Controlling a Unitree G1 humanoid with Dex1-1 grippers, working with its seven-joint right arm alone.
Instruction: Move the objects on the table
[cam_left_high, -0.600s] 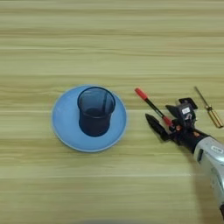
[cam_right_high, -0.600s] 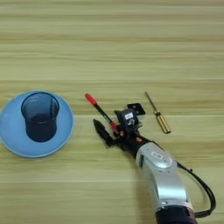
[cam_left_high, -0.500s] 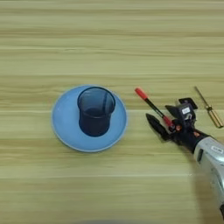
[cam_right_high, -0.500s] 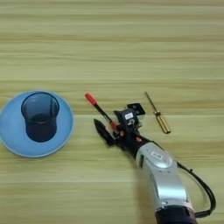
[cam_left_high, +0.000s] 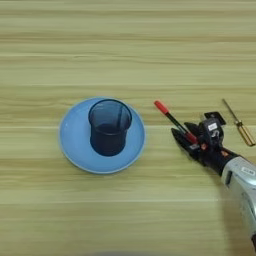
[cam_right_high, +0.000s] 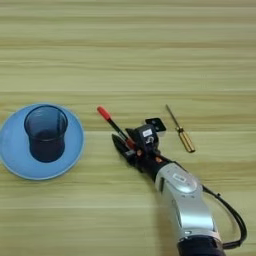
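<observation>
A round light-blue plate (cam_left_high: 75, 145) lies left of the middle of the table (cam_left_high: 125, 50), with a dark mesh cup (cam_left_high: 109, 126) standing upright on it. To its right, a thin black tool with a red tip (cam_left_high: 161, 107) lies slanted on the wood. My right gripper (cam_left_high: 180, 128) is closing and low over the tool's near end, with one black finger on each side of the shaft. A small black square block (cam_right_high: 155, 123) sits just behind the gripper, partly hidden by it.
A thin screwdriver with a yellow handle (cam_right_high: 182, 136) lies to the right of the gripper. My silver forearm (cam_right_high: 187, 205) comes in from the bottom right, trailing a black cable (cam_right_high: 235, 225).
</observation>
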